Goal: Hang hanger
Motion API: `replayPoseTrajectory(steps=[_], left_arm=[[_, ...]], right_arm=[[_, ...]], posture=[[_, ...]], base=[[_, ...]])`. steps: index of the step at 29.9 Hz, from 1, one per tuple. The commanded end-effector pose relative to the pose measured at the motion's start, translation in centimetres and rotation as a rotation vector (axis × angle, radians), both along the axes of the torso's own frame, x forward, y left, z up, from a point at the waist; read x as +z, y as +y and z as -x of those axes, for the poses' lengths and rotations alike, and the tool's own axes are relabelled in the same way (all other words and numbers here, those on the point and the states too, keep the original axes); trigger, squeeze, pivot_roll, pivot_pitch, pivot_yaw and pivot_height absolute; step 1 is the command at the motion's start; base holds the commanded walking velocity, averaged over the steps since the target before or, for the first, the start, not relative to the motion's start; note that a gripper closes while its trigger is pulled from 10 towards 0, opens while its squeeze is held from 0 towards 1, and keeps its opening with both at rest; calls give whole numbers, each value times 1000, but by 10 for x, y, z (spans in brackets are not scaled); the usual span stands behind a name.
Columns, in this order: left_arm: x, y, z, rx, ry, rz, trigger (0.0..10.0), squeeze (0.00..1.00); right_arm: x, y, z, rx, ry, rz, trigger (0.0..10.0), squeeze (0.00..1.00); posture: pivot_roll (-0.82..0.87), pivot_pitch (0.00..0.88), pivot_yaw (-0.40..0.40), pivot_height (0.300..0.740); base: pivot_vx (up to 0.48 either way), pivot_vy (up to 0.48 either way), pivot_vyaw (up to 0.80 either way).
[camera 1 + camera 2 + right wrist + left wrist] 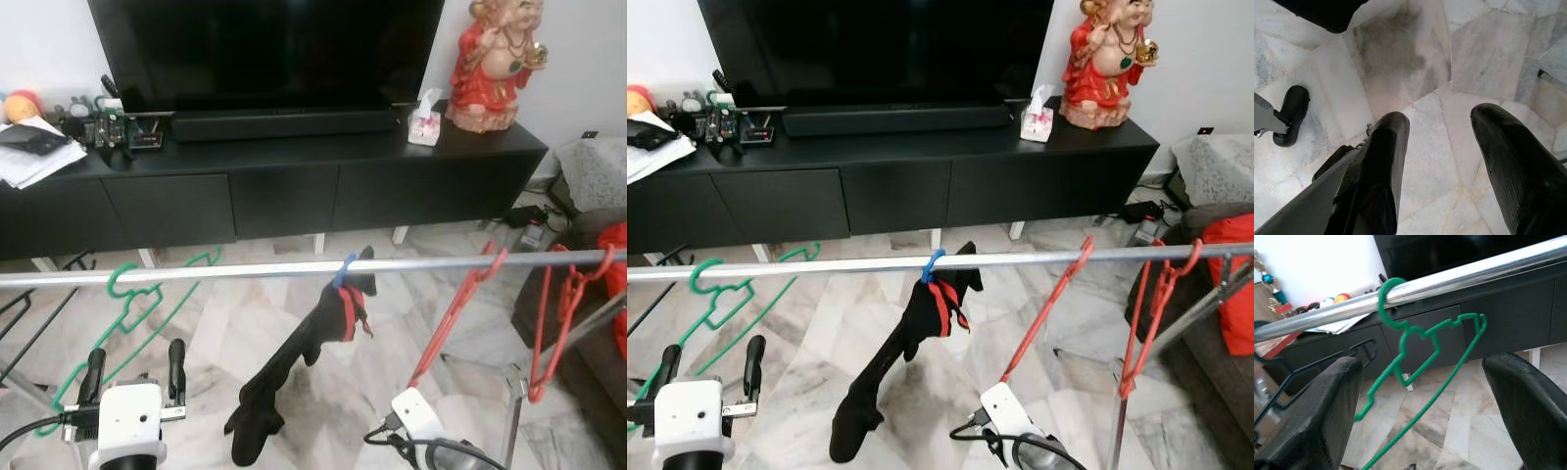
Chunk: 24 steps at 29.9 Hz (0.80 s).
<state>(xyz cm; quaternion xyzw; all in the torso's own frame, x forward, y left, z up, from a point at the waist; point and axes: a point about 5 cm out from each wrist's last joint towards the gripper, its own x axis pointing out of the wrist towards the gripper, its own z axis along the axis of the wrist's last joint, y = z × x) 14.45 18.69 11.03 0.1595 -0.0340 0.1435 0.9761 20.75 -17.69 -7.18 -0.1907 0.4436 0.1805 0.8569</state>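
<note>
A silver rail [294,267] crosses the middle of the head views from left to right. The green hanger [132,304] hangs at the left of the frame, its hook over the rail and its body tilted down toward the lower left; by these pictures it is already carried by the rail, so the task looks all but done. The left tool [132,372] stands at the lower left, just below and in front of the hanger. Its two black fingers [1317,411] are spread wide and grip nothing, which suits a tool that has let the hanger's weight pass to the rail. In the left wrist view the hook curls fully round the rail, with the hanger framed between the fingers and apart from both.

Mid-rail, a blue hook [343,269] carries a black garment with red trim [294,372]. Two red hangers [460,313] hang at the right. The right tool [1442,161] hangs low at the lower centre-right, fingers apart over the marble floor [1415,58], idle and holding nothing.

Behind, a black surface [294,157] bears a television [265,49], a tissue box [424,119], a red figurine [495,64] and papers [34,157].

No brand, label or writing can be read; print on the tissue box is too small to tell.
</note>
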Motion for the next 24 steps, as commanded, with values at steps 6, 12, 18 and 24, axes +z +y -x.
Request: replayPoseTrajectory(steps=[6,12,18,24], left_arm=[[-2,0,1,7,5,-7,10000,0],[-2,0,1,8,6,-9,10000,0],[-2,1,1,4,8,-9,10000,0],[-2,1,0,3,8,-10,10000,0]], right_arm=[[-1,-3,3,-3,8,9,10000,0],[-1,-3,3,-3,9,9,10000,0],[-1,-3,3,-5,7,7,10000,0],[-1,-2,3,-6,7,6,10000,0]], posture=[[-62,0,-43,740],[-61,0,-43,740],[-60,0,-41,740],[-60,0,-40,740]], base=[[-250,0,0],[-246,0,0],[-122,0,0],[0,0,0]])
